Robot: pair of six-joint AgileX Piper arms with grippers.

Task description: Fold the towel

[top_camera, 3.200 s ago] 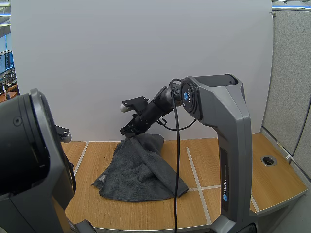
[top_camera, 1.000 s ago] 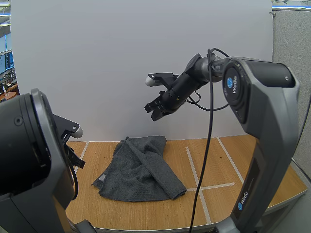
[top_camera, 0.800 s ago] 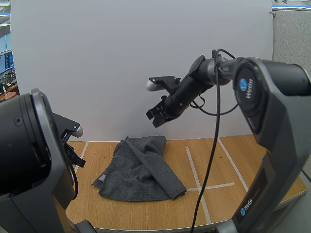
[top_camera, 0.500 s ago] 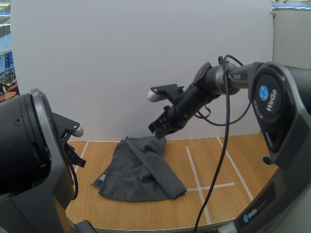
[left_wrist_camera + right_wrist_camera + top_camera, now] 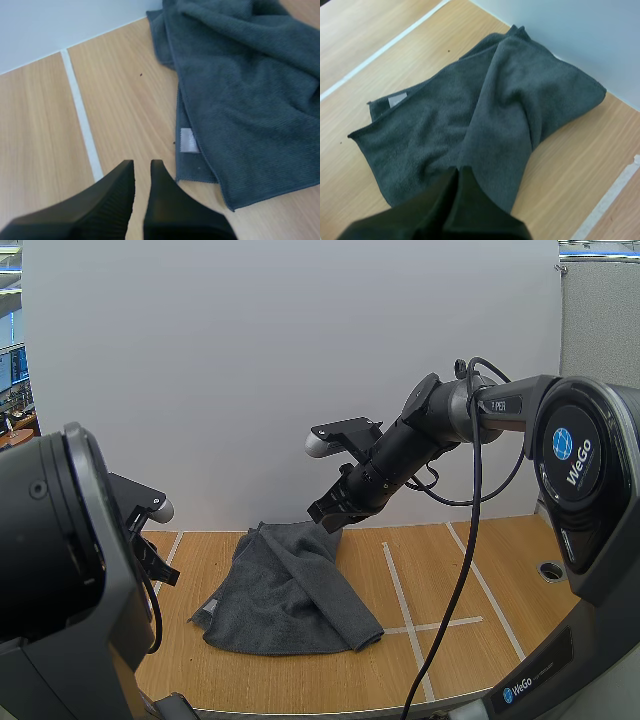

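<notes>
A dark grey towel lies crumpled on the wooden table, loosely doubled over with a ridge running through it. Its white tag sits by the left edge. My right gripper hangs shut and holds nothing, just over the towel's back right corner; in the right wrist view its fingers form one dark wedge above the towel. My left gripper hovers over bare wood left of the towel, fingers a narrow gap apart and nothing between them. It also shows beside the left arm.
White tape lines split the table into fields; one line runs just left of the towel. A round cable hole sits at the far right. A white wall stands close behind the table.
The right gripper, which earlier held the towel's back corner and then rose without it, has come down and forward to just above the towel. Towel and left arm have stayed put.
</notes>
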